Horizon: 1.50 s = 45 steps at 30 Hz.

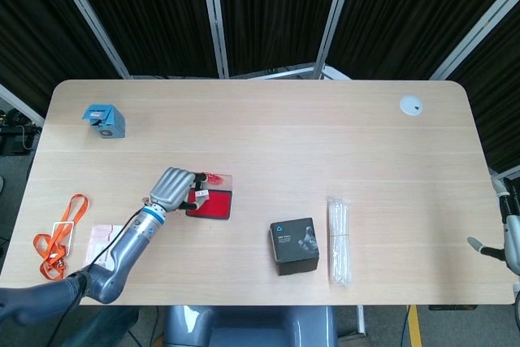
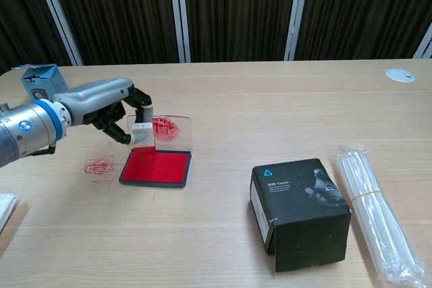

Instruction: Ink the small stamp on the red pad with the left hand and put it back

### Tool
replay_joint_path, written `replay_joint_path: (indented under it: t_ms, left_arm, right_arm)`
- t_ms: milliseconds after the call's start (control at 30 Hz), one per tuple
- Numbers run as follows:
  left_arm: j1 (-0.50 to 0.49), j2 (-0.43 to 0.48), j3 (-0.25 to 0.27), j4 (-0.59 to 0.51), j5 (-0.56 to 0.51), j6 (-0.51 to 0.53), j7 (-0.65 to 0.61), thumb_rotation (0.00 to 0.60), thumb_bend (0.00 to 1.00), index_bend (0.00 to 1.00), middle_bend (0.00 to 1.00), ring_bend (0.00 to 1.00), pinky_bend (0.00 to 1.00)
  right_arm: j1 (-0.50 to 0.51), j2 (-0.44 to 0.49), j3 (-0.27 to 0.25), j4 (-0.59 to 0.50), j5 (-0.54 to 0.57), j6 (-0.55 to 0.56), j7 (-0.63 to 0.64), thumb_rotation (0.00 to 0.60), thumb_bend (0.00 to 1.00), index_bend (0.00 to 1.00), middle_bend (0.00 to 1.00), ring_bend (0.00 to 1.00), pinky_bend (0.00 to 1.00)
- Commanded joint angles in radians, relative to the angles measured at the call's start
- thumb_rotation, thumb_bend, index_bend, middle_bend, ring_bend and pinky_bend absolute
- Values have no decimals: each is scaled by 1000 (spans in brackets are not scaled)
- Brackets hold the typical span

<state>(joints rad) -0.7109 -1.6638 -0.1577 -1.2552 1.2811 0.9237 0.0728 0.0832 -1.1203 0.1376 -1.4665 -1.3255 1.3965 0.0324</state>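
Note:
My left hand (image 2: 111,109) (image 1: 173,187) pinches the small white stamp (image 2: 142,133) (image 1: 199,196) and holds it in the air above the left end of the red ink pad (image 2: 156,167) (image 1: 213,203). The pad lies open on the table, its clear lid (image 2: 172,130) standing up behind it with red smears on it. The stamp is clear of the red surface. A red stamped mark (image 2: 101,166) shows on the table left of the pad. Of my right hand (image 1: 504,243) only a sliver appears at the right edge of the head view, too little to read its fingers.
A black box (image 2: 300,210) (image 1: 294,245) stands right of the pad, with a bundle of clear tubes (image 2: 375,214) (image 1: 338,240) beyond it. A blue box (image 2: 44,85) (image 1: 104,121) sits far left. An orange lanyard (image 1: 58,237) and a card (image 1: 104,243) lie near the front left edge.

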Motion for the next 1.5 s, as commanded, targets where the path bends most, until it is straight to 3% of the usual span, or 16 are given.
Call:
replay_joint_path:
  t_ms: [33,233,433,900,1500]
  left_arm:
    - [12,42,-12,-37,-6,16,-7,600,384,588,565,919,933]
    - [38,85,-3,-30,-31,9,-32,600,386,588,565,919,933]
    - [63,87,23,43,-43,-12,-75,600,384,582,564,919,933]
    - [91,16,68,217,13,-15,-199,600,384,573,559,917,932]
    - [99,-47,84,329,77,10,-303,600,375,511,458,903,923]
  right_arm:
    - [0,0,-1,-1,-1,0,-1,600,0,0,0,0,0]
    - [-1,0,-4,-6,-8,3,-5,600,0,0,0,0,0]
    - [-2,0,-8,-13,-15,9,-11,600,0,0,0,0,0]
    - [-3,0,-8,-17,-15,11,-16,600,0,0,0,0,0]
    - [-3,2,-7,-19,-13,10,-18,600,0,0,0,0,0]
